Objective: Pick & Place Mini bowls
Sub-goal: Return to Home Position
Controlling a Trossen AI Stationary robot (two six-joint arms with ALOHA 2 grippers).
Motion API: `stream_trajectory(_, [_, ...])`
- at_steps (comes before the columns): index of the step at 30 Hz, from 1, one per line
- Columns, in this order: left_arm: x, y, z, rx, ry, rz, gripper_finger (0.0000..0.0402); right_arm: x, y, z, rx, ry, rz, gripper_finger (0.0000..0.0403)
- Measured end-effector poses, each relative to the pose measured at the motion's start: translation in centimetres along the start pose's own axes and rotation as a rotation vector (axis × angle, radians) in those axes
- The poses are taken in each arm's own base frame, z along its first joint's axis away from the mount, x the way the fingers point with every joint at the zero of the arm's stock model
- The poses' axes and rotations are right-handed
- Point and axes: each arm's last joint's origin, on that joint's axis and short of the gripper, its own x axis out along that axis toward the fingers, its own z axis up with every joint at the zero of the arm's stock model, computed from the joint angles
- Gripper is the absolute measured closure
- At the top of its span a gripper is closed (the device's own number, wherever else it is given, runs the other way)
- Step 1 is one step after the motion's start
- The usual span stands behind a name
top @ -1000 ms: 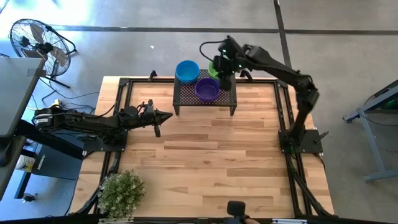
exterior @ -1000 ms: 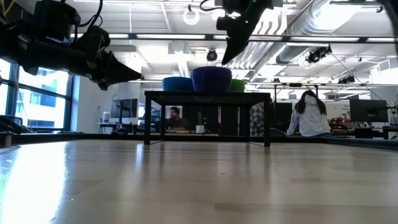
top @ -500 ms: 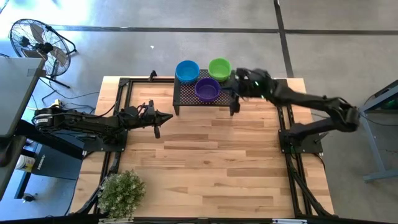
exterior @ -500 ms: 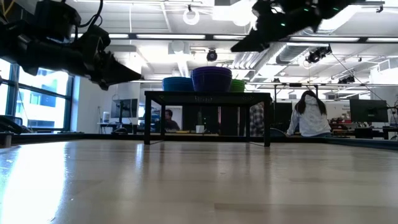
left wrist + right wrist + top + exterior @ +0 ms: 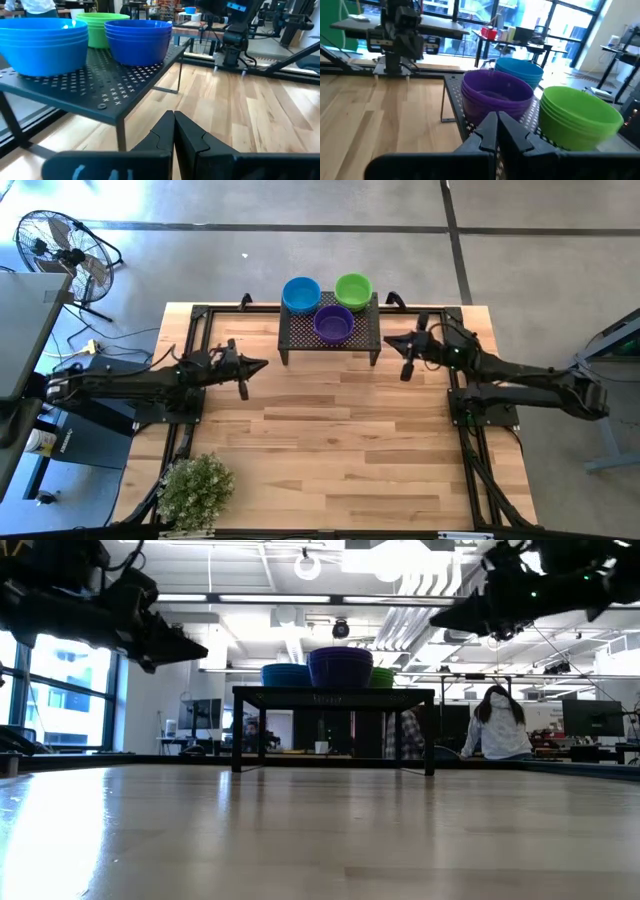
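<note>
The left gripper (image 5: 262,364) hovers above the table (image 5: 330,440), its fingers pressed together to a point and holding nothing. Its tip aims past the front of the rack (image 5: 366,332), which stands just ahead of it to its left. The right gripper (image 5: 388,340) hangs near the rack's other side, likewise closed and empty, with its tip turned towards the left one. The bowls sit on the rack between the two grippers, in three stacks. The purple stack (image 5: 333,324) is closest to both tips. The blue stack (image 5: 301,294) is behind it on the left gripper's side, and the green stack (image 5: 353,288) is behind it on the right gripper's side. Neither gripper touches a bowl or the rack. In the low view a person (image 5: 497,725) shows in the room beyond the right gripper
</note>
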Motion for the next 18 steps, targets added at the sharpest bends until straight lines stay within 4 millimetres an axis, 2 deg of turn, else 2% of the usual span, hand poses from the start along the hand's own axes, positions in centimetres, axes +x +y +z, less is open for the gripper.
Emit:
stream_trajectory(10, [-3.7,0.4,0.8,0.016,-0.062,0.021,0.0401,-2.4,0.7,-2.5,0.048,-0.039,-0.016,0.0402])
stream_trajectory(18, [-5.4,0.7,0.7,0.027,-0.089,0.035,0.0401,-3.7,1.1,-4.2,0.082,-0.05,0.002,0.0403])
